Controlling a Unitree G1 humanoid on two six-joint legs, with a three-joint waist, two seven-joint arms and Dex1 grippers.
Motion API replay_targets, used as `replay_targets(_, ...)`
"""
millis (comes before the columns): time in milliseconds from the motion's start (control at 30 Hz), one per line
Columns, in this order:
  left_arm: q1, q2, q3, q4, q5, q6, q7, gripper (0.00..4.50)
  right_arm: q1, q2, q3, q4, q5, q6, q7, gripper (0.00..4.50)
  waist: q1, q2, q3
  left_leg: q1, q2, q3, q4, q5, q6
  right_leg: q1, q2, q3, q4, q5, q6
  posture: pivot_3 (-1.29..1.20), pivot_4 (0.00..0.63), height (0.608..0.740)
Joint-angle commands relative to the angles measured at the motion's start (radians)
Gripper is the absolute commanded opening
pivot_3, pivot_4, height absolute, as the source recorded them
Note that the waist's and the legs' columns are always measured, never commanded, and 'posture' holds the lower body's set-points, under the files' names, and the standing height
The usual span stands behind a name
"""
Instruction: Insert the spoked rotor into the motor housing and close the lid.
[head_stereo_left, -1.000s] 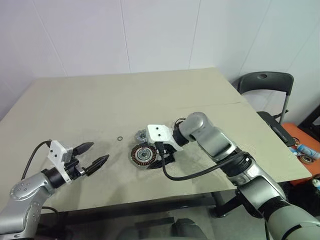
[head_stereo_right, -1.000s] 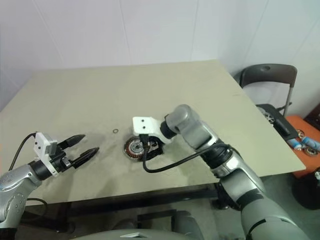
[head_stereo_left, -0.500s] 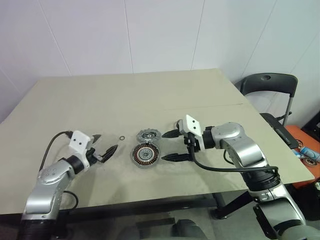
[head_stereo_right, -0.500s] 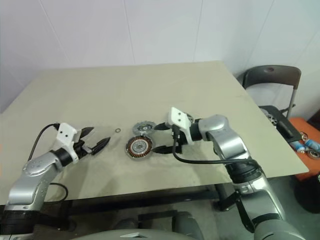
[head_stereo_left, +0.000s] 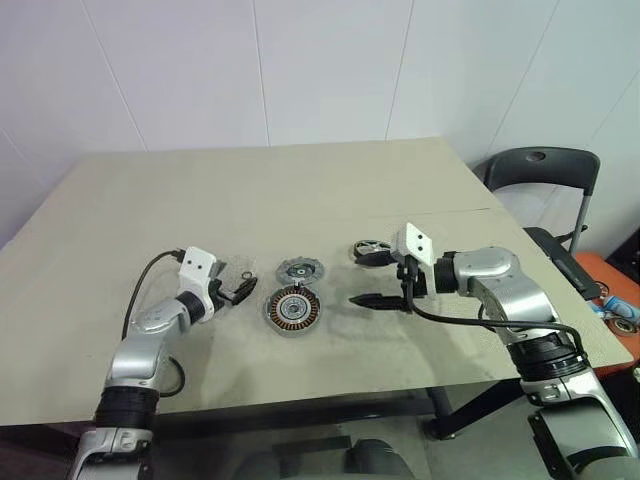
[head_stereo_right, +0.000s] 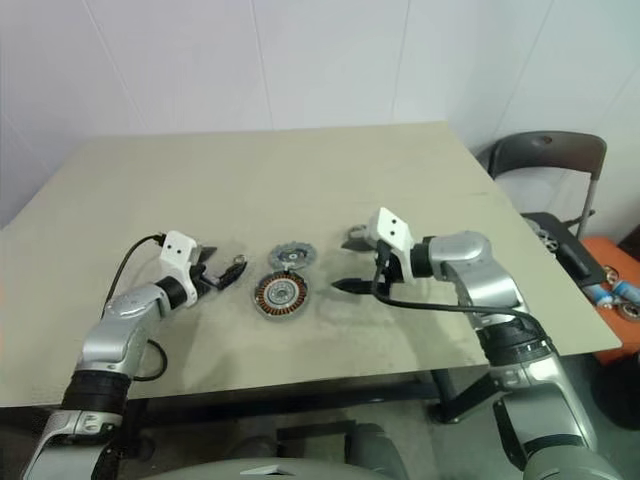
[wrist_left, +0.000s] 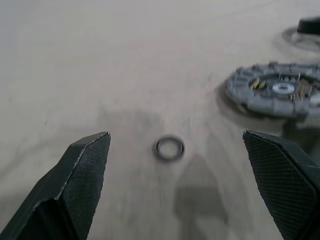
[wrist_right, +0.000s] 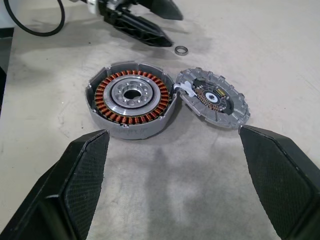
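Observation:
The motor housing (wrist_right: 131, 97), a silver rim around copper windings, lies at the table's middle front. The grey notched lid (wrist_right: 214, 99) lies flat just behind it, touching its rim. A small dark-rimmed wheel, the spoked rotor (head_stereo_left: 369, 247), lies to the right of the lid, next to my right gripper's far finger. My right gripper (head_stereo_left: 358, 280) stands open to the right of the housing, pointing left at it and holding nothing. My left gripper (head_stereo_left: 245, 283) is open and low over the table left of the housing, with a tiny thin ring (wrist_left: 169, 148) just ahead of its fingertips.
The beige table (head_stereo_left: 250, 190) stretches bare behind the parts. A black chair (head_stereo_left: 540, 170) stands off the table's right edge. Small items lie on an orange surface (head_stereo_left: 615, 300) beyond it.
My right gripper has drawn back to the right, off the housing, which now shows whole. My left gripper has moved forward and right, up to the tiny ring.

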Motion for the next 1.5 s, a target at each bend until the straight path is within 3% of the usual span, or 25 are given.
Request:
replay_targets(33, -0.042, -0.008, -0.007, 0.026, 0.014, -0.02, -0.006, 4.5, -0.016, -0.005, -0.026, -0.023, 0.028, 0.001, -0.005, 4.33, 0.001, 0.0, 0.0, 0.0, 0.0, 0.0, 0.0, 0.0, 0.0, 0.0, 0.0, 0.0, 0.0, 0.0, 0.0, 0.0, 0.0, 0.74)
replay_targets(333, -0.07, -0.02, -0.029, 0.083, 0.031, -0.002, -0.014, 4.5, 0.004, -0.002, -0.02, -0.019, 0.036, -0.009, -0.015, 4.33, 0.023, 0.0, 0.0, 0.0, 0.0, 0.0, 0.001, 0.0, 0.0, 0.0, 0.0, 0.0, 0.0, 0.0, 0.0, 0.0, 0.0, 0.74)
replay_targets(1333, -0.126, -0.045, -0.073, 0.197, 0.079, 0.027, -0.025, 4.5, -0.012, 0.008, -0.022, 0.037, 0.03, -0.048, -0.021, 4.33, 0.021, 0.0, 0.0, 0.0, -0.001, 0.0, 0.001, 0.0, 0.0, 0.0, 0.0, -0.001, 0.001, 0.0, 0.0, 0.0, 0.0, 0.74)
replay_targets(1500, -0.129, -0.045, -0.074, 0.204, 0.083, 0.045, -0.023, 3.34, -0.014, 0.008, -0.023, 0.041, 0.03, -0.051, -0.025, 4.36, 0.021, 0.0, 0.0, 0.001, -0.001, 0.0, 0.001, 0.0, 0.0, 0.001, 0.0, -0.001, 0.001, 0.0, 0.0, 0.0, 0.0, 0.74)
